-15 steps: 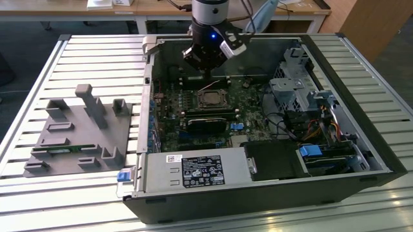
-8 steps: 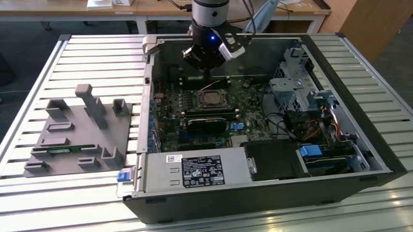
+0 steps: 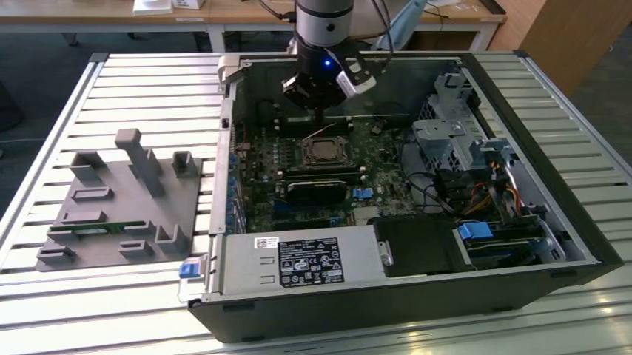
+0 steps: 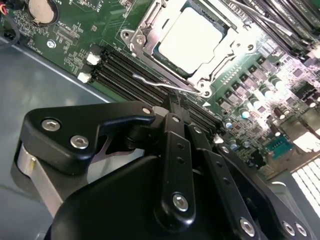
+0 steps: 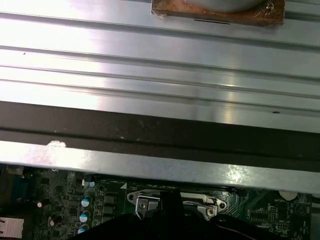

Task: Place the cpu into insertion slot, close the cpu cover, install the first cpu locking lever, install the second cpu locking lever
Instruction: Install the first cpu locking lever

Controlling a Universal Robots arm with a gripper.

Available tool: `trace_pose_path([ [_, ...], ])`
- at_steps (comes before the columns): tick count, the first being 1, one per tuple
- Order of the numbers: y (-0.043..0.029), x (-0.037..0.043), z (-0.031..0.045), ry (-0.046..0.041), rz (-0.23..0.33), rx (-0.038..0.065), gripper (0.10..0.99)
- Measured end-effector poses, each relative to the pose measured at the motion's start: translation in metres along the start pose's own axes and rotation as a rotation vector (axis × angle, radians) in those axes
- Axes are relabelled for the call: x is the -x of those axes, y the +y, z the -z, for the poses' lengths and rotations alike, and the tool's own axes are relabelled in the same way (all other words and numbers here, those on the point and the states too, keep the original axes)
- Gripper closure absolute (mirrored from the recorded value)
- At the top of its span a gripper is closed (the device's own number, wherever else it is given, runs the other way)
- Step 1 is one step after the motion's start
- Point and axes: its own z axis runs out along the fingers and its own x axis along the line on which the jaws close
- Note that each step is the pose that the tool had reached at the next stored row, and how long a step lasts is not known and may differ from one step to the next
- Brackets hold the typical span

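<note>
A grey moulded parts fixture (image 3: 118, 200) sits on the slatted aluminium table (image 3: 59, 111) at the exterior view's left. Right of it, inside the open black computer case (image 3: 395, 296), the black gripper (image 3: 314, 103) hangs clenched and empty just above the square dark insertion slot (image 3: 324, 151). There the silver-grey square cpu (image 4: 192, 37) lies seated under the thin silver cpu cover (image 4: 145, 25).

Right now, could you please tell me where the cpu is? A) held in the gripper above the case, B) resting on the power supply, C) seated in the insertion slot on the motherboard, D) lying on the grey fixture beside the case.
C: in the second wrist view the cpu lies flat in the insertion slot, with the cpu cover framing it.
</note>
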Motion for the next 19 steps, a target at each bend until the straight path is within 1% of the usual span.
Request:
trace_pose_path([
  [4, -0.0003, 0.0006, -0.0039, -0.0001, 0.0, 0.0, 0.98],
  [9, -0.0005, 0.0013, -0.0051, 0.0, 0.0, 0.0, 0.98],
  [16, -0.0005, 0.01, -0.007, -0.0002, 0.0, 0.0, 0.98],
  [19, 0.0, 0.0119, -0.0083, 0.0, 0.0, 0.0, 0.98],
])
